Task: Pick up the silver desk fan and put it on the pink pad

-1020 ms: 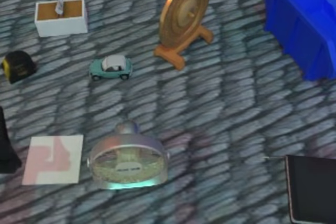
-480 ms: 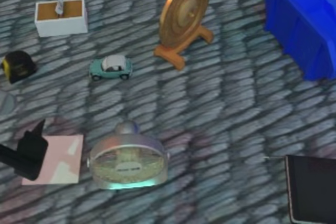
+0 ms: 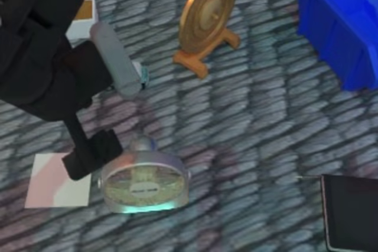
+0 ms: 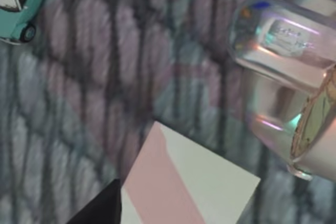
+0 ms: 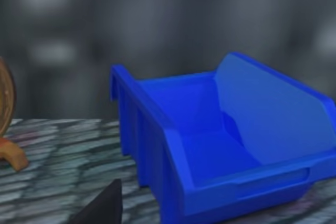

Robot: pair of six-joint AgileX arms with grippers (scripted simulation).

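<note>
The silver desk fan [image 3: 143,182] lies face up near the table's front, left of centre, with its yellowish-green grille showing and its grey knob [image 3: 142,143] toward the back. In the left wrist view its shiny rim [image 4: 273,124] is close. The pink pad [image 3: 54,182] lies flat just left of the fan, and one of its corners shows under the left wrist [image 4: 184,182]. My left gripper [image 3: 93,156] hangs open over the pad's back-right corner, beside the fan's left rim, with nothing in it. One dark fingertip [image 4: 102,211] shows. My right gripper is out of the top view; its fingertip [image 5: 102,208] shows.
A copper-gold fan [image 3: 207,13] on an orange stand stands at the back centre, and a blue bin [image 3: 342,25] at the back right. A black tablet [image 3: 351,212] lies at the front right. My left arm covers most of a teal toy car [image 4: 18,3] and a white box [image 3: 85,25].
My left arm has swung in from the table's left edge, and its gripper has moved right across the pad to the fan's left rim. The arm now hides the car and the box.
</note>
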